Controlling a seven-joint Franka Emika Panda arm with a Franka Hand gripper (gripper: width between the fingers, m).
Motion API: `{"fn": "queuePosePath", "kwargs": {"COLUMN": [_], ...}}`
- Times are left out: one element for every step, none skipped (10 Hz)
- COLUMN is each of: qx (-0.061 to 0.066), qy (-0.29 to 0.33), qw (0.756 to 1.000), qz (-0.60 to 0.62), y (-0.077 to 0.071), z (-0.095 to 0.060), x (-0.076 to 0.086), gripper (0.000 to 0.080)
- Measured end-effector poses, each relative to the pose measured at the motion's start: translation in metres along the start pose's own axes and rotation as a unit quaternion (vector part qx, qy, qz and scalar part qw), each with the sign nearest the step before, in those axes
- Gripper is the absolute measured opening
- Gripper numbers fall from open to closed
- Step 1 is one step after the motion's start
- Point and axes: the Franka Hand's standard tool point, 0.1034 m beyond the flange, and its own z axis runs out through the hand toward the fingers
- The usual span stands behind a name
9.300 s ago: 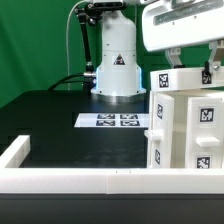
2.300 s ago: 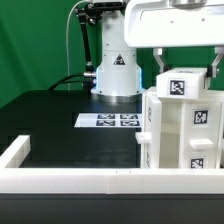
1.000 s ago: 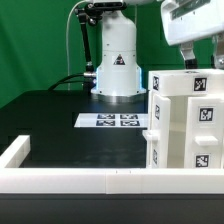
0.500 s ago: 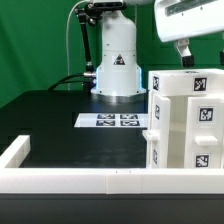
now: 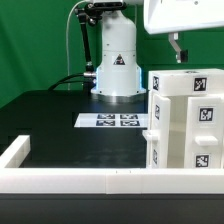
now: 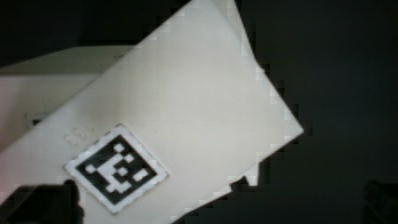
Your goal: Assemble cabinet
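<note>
The cabinet [image 5: 186, 122] is a white boxy body with square tags, standing at the exterior view's right on the black table. My gripper [image 5: 200, 46] hangs above its top, clear of it. Only one dark finger [image 5: 178, 47] shows there; the other is out of frame. In the wrist view a white tagged panel of the cabinet [image 6: 169, 120] fills most of the picture below my gripper [image 6: 214, 214]. The dark fingertips [image 6: 43, 205] sit far apart at the picture's edge with nothing between them. The gripper is open and empty.
The marker board [image 5: 112, 121] lies flat on the table in front of the robot's white base [image 5: 117, 62]. A low white rim [image 5: 80, 179] frames the table's near edge and left corner.
My gripper, which was down around the cabinet's top piece 2.3 s ago, has let go and lifted. Over the last second it turned a little. The cabinet stays put.
</note>
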Motion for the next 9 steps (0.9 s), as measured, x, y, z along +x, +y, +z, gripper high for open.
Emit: {"fn": "queuePosePath", "kwargs": {"qx": [-0.013,-0.014,-0.018,-0.023,-0.022,-0.02,-0.023,-0.025,-0.028], "qy": [0.002,0.001,-0.005,-0.02,-0.017,0.009,0.004,0.004,0.004], "qw": [0.996,0.986,0.972,0.956,0.953,0.953,0.936,0.918,0.886], "qz": [-0.089,-0.165,-0.232,-0.293,-0.301,-0.302,-0.352,-0.397,-0.464], "y": [-0.0011,0.0001,0.0009,0.0002,-0.0006,0.0,0.0031,0.0037,0.0038], "z": [0.0009,0.0008,0.0012,0.0021,0.0013,-0.0028,-0.001,0.0003,0.0025], "x": [-0.0015,-0.001,-0.0017,-0.003,-0.001,-0.0005,-0.0016,-0.0014,-0.0029], "gripper": [0.0797,0.0797,0.0797,0.0797,0.0797,0.0797,0.0797,0.0797,0.0797]}}
